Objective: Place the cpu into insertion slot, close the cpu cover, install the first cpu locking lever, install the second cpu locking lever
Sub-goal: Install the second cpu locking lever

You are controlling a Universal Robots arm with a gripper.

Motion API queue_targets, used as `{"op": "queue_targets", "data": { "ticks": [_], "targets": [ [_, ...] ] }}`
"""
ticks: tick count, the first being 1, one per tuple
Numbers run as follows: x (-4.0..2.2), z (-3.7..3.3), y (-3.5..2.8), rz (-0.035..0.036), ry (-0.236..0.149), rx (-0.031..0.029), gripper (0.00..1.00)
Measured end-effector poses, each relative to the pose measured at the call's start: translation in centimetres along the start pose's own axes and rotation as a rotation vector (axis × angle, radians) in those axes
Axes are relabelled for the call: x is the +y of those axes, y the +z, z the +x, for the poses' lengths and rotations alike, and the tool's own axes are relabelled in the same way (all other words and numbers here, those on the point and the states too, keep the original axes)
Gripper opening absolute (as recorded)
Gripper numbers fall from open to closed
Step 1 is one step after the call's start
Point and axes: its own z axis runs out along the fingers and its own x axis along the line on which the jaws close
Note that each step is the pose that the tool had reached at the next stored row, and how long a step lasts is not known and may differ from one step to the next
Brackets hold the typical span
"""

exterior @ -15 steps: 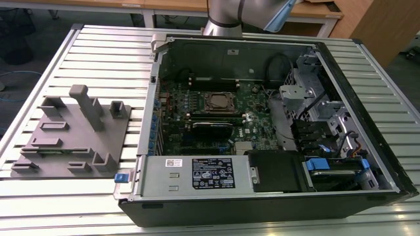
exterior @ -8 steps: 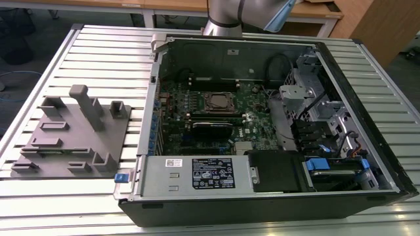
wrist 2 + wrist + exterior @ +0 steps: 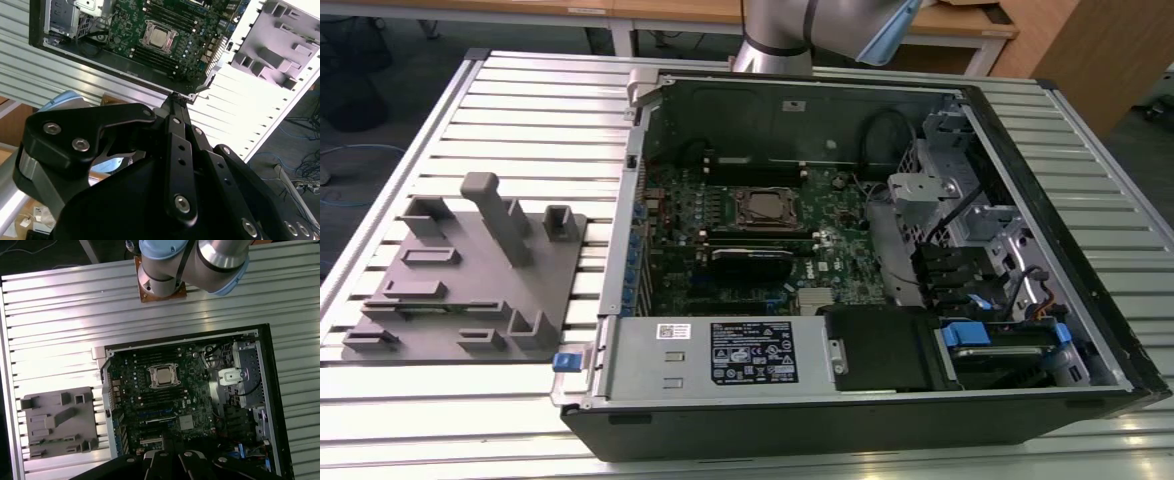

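While gripper [image 3: 176, 98] hangs shut, cpu [image 3: 162, 375] sits seated.

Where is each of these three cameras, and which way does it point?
Exterior view: off the arm, looking down at the open computer case on the slatted table; the arm's base shows at the far edge.
First wrist view: on the arm, high up, looking straight down at the motherboard; the gripper and the arm's base show.
Second wrist view: on the arm, looking along the gripper.
Shared: all three show the cpu in its socket and the grey fixture block.
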Motion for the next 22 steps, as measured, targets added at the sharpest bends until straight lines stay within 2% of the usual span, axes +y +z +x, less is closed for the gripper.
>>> {"op": "queue_targets", "data": {
  "ticks": [2, 14, 17, 18, 19, 22],
  "targets": [
    [0.0, 0.01, 0.24, 0.0001, 0.0, -0.0001, 0.11],
    [-0.04, 0.03, 0.67, -0.0006, 0.0, -0.0039, 0.11],
    [-0.06, 0.04, 1.2, -0.001, 0.0, -0.0059, 0.11],
    [-0.09, 0.06, 1.72, -0.0012, 0.0, -0.0074, 0.11],
    [-0.1, 0.07, 1.9, -0.0013, 0.0, -0.0082, 0.11],
    [-0.12, 0.08, 2.05, -0.0017, 0.0, -0.009, 0.11]
  ]
}}
